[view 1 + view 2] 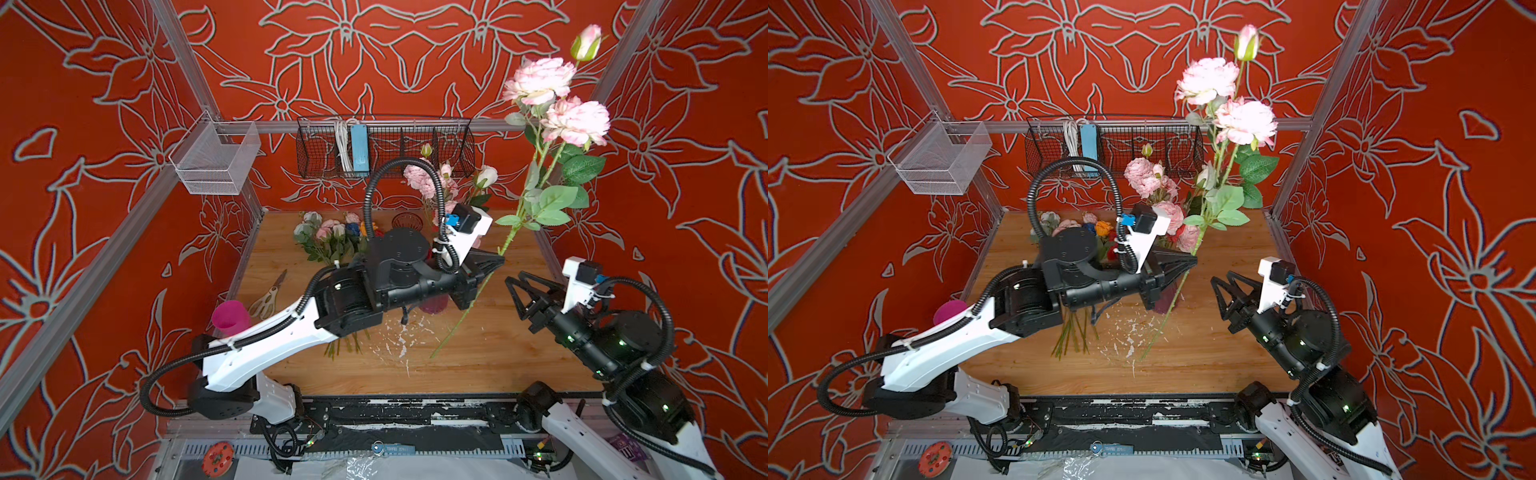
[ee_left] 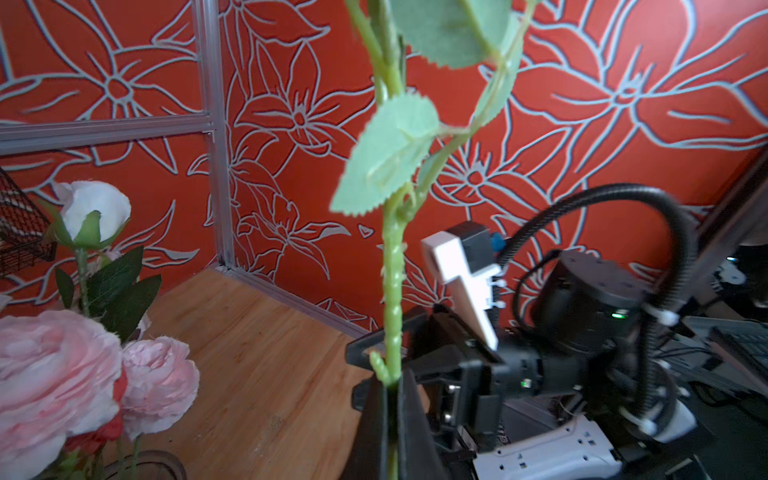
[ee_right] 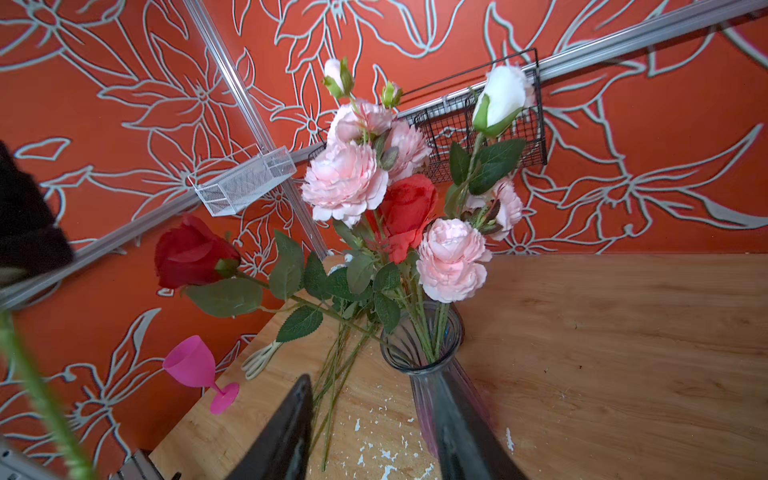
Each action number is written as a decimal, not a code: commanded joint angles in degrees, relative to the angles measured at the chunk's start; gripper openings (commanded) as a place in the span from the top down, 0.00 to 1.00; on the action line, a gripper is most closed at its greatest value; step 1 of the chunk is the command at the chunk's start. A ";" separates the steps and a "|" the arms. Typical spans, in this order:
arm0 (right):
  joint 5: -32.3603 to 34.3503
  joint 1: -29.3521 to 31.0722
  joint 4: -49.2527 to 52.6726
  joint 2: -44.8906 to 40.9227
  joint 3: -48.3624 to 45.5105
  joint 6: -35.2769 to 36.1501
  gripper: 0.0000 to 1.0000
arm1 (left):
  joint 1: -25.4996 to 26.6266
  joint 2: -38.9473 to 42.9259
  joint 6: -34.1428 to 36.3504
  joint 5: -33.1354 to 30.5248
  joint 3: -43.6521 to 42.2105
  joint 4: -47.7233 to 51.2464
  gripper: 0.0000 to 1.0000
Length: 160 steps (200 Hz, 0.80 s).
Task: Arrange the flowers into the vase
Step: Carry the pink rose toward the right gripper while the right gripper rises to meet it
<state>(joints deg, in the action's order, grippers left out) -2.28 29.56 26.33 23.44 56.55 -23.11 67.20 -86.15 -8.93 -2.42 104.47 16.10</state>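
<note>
above the right half of the table: one pink spray gripped, right jaws empty

your left gripper (image 1: 498, 262) reaches across the middle, and its jaws are clamped tight on the lower green stem of a pink spray (image 1: 555, 198), which shows in both top views (image 1: 1227, 197). the spray stands steeply, with its pale blooms and a bud high against the back wall. its cut end hangs down over the table (image 1: 498, 361), and you cannot tell whether it touches the wood. from the left wrist view the same spray (image 2: 392, 291) rises straight out from between the black fingers (image 2: 415, 440).

your right gripper (image 1: 514, 297) hovers near that stem without touching it. its jaws are partway open with nothing between them.

the vase (image 3: 419, 345) stands on the table and is largely hidden under your left arm in both top views. it holds a cluster (image 3: 345, 187) of pink blooms, a red rose and a white bud.

a loose bunch (image 1: 328, 239) of flowers lies flat toward the back left of the table, stems pointing to the front. a pink goblet (image 1: 230, 318) and scissors (image 1: 270, 297) sit by the left edge.
</note>
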 commanded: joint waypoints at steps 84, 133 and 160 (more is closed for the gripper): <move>-9.03 -0.03 -7.28 2.55 7.88 -6.74 0.56 | 1.18 -5.56 2.25 -10.86 0.40 -3.26 1.00; -11.02 -0.06 -11.95 8.62 8.47 -8.53 0.64 | 1.14 -5.74 3.19 -12.00 -0.30 -2.96 1.00; -9.49 -0.07 -12.84 11.40 9.11 -8.65 0.68 | 1.18 -5.36 3.78 -11.39 -0.97 -3.05 1.00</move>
<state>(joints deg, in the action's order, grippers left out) -11.90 29.56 16.84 33.56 63.75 -30.26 68.20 -92.20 -6.50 -13.32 104.14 14.85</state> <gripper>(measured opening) 0.344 0.048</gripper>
